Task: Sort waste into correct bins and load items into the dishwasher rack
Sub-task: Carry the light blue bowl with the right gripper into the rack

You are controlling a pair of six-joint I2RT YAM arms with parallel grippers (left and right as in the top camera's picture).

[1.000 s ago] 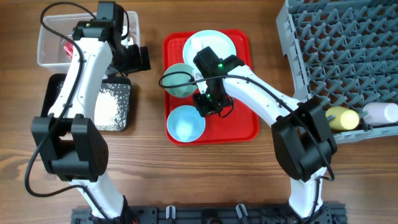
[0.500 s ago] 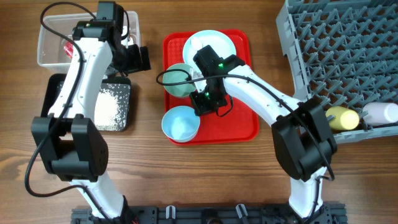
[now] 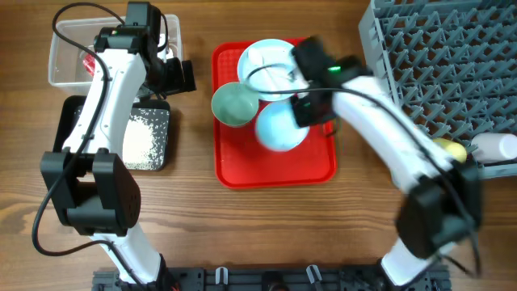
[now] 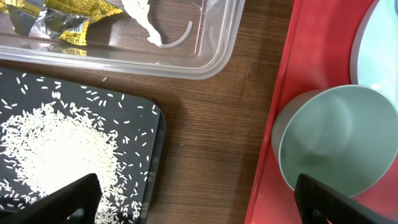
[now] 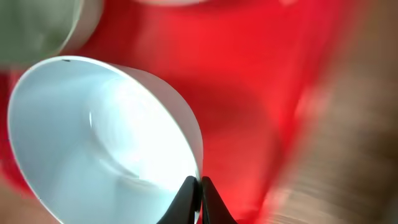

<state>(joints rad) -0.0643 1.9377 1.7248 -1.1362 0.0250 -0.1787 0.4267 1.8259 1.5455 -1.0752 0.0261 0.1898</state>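
Note:
My right gripper (image 3: pixel 305 110) is shut on the rim of a pale blue bowl (image 3: pixel 279 127) and holds it tipped above the red tray; in the right wrist view the fingers (image 5: pixel 199 186) pinch the bowl's rim (image 5: pixel 99 137). A pale green bowl (image 3: pixel 235 104) sits on the tray's left side and shows in the left wrist view (image 4: pixel 336 143). The pale blue plate (image 3: pixel 266 58) lies at the tray's back. My left gripper (image 4: pixel 193 199) is open and empty over bare wood between the black tray (image 4: pixel 56 143) of rice grains and the red tray (image 4: pixel 292 74).
The clear tub (image 3: pixel 69 56) holds a red wrapper; the left wrist view shows a yellow wrapper (image 4: pixel 56 15) and white tissue in it. The grey rack (image 3: pixel 444 73) stands at the right with a yellow cup (image 3: pixel 448 151) and a white cup (image 3: pixel 494 146).
My right gripper has lifted the front bowl off the tray and swung it right and back, toward the rack. The left arm has not moved.

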